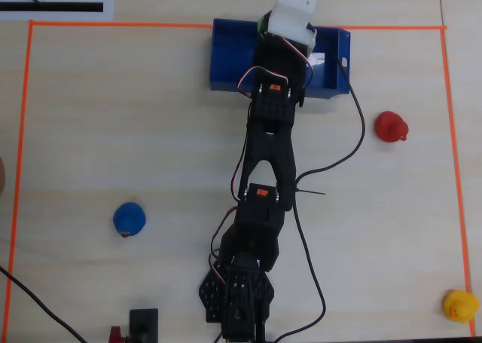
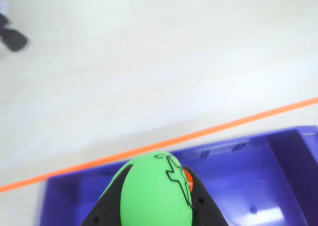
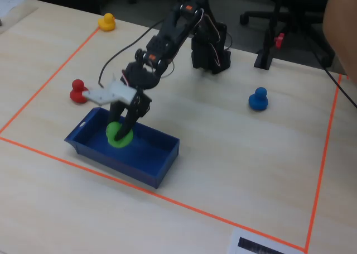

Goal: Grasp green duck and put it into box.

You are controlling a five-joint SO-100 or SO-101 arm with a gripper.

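Note:
The green duck (image 2: 156, 191) fills the bottom of the wrist view, held between my black fingers (image 2: 107, 208), its orange beak to the right. My gripper (image 3: 121, 134) is shut on the green duck (image 3: 118, 135) and holds it above the dark blue box (image 3: 162, 162), well over its floor. In the overhead view the arm covers the duck except a green sliver (image 1: 263, 19) at the far wall of the box (image 1: 226, 56). The box (image 2: 248, 186) lies under the duck in the wrist view.
A red duck (image 1: 392, 127) sits right of the box, a blue duck (image 1: 129, 218) at the left, a yellow duck (image 1: 459, 305) in the near right corner. Orange tape (image 1: 22, 132) frames the work area. A black cable (image 1: 354, 139) trails right of the arm.

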